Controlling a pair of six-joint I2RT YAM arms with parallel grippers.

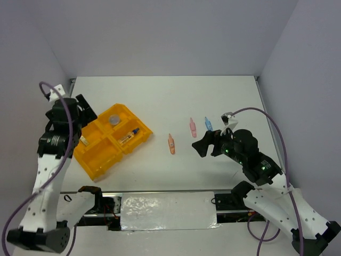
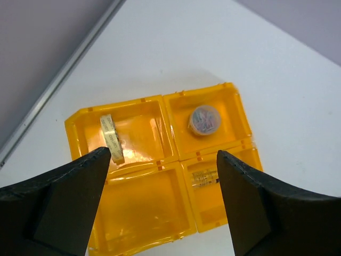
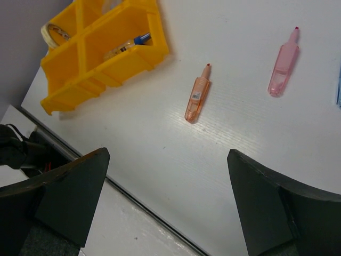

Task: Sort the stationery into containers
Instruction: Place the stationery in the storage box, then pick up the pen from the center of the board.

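Left gripper, jaws spread, hangs over the yellow tray: tape ring left, jar far, capped tube right. Right gripper, also spread, hovers near the orange pen, pink pen and blue pen, right of the tray.

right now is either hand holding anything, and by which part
Nothing is held. The left hand is open above the tray, the right hand open above the table.

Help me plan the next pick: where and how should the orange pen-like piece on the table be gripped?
Grip the orange piece across its wider body, not the narrow tip, from straight above: it lies flat on the table, well apart from the pink piece.
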